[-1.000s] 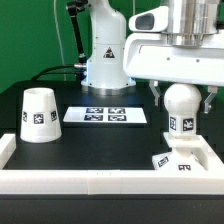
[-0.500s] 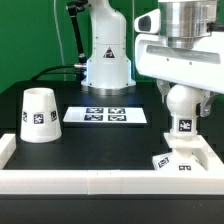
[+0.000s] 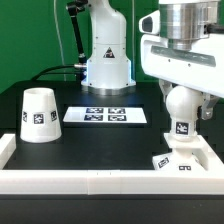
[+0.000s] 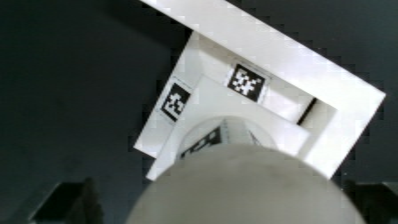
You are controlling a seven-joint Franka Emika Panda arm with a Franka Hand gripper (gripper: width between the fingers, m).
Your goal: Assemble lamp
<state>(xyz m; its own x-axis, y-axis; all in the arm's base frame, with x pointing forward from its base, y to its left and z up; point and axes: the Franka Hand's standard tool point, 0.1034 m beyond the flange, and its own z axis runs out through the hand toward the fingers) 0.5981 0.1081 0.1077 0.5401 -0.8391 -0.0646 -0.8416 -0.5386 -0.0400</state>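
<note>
Claw [image 3: 184, 103]: mine, open around the round head of the bulb [image 3: 181, 122]. The bulb stood upright, stem down over the base [image 3: 190, 160]; whether the stem was seated I could not tell.
Base: flat on the worktop [image 3: 100, 140], close against the white rail [image 3: 90, 181] at the exterior view's right.
Shade [image 3: 38, 112]: narrow end up at the exterior view's left, well apart from the bulb; inside hidden.
Marker board [image 3: 106, 116]: flat, farther back, between shade and bulb.
Arm pedestal [image 3: 105, 60]: behind the board.
Open room: dark worktop between shade and base, bounded in front by the rail.
</note>
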